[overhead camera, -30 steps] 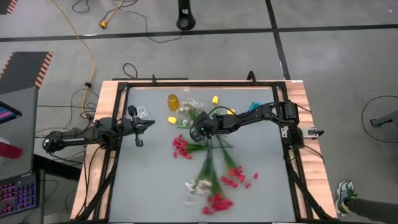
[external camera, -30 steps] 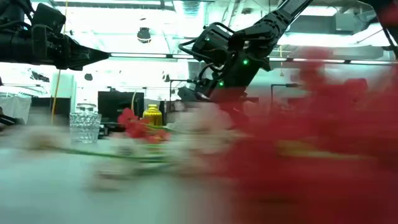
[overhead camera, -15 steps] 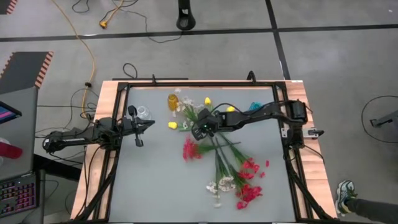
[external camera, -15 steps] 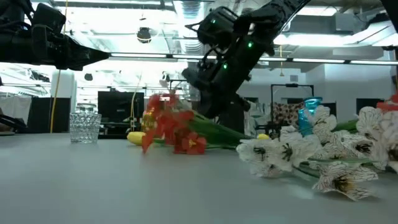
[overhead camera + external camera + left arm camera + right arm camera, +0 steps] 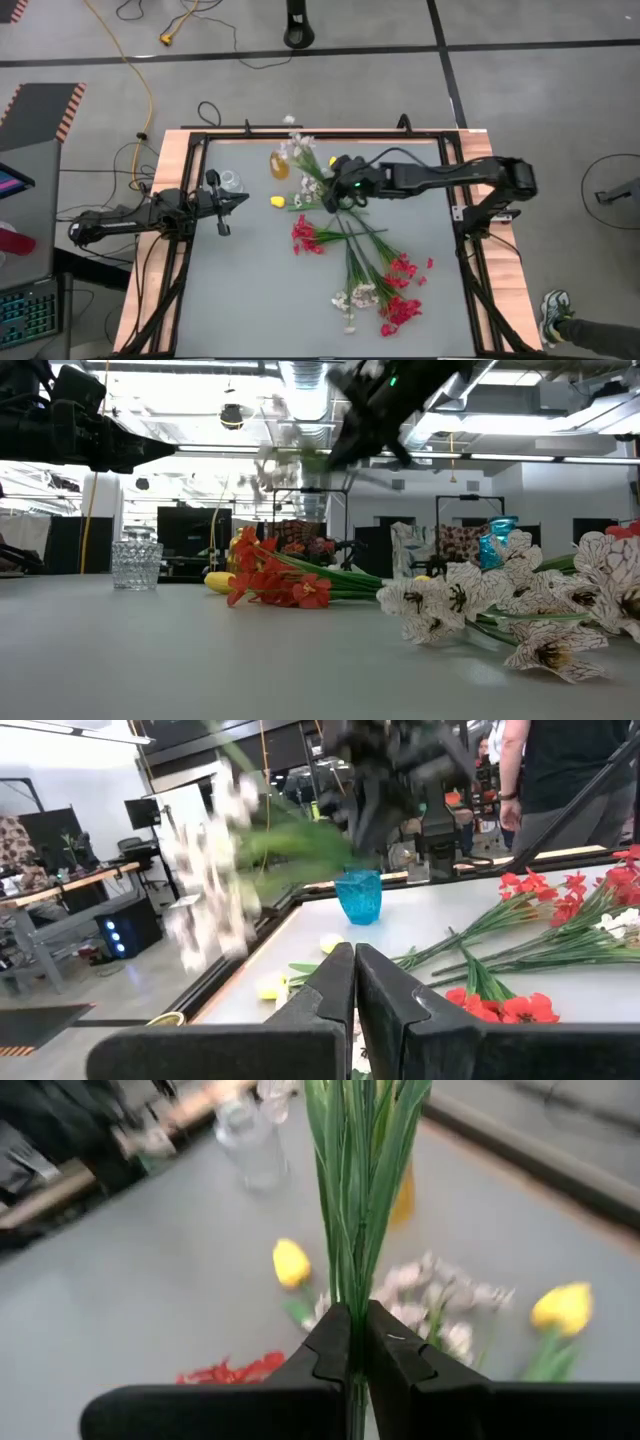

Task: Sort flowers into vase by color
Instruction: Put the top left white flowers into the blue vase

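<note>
My right gripper [image 5: 330,192] hangs above the table's far middle, shut on a white-blossomed spray [image 5: 297,148] with long green leaves. The spray shows blurred in the low view [image 5: 290,460] and the left wrist view [image 5: 210,890]. Red flowers [image 5: 305,236], more red ones [image 5: 400,290], a white spray [image 5: 355,297] and yellow buds [image 5: 276,201] lie flat on the table. A clear vase [image 5: 230,181], a yellow vase [image 5: 278,165] and a blue vase [image 5: 358,896] stand near the far edge. My left gripper [image 5: 238,201] waits shut at the left. My right gripper pinches the white spray's bundle of green stem and leaves [image 5: 350,1295] between its two fingers, low on the stem and far from the blossoms. The fingers slant down from the table's right side. The spray is lifted clear of the table, its blossoms pointing toward the far left.
A black frame [image 5: 300,135] borders the grey tabletop. Stems of the lying flowers [image 5: 355,235] cross under my right arm. Bare tabletop lies at the near left [image 5: 240,300]. A person stands to the right of the table [image 5: 560,770].
My right gripper has risen from the pile toward the far edge, tipping less steeply and carrying the white spray clear of the table. Early on, the loose red and white flowers slid toward the table's right and have lain still since.
</note>
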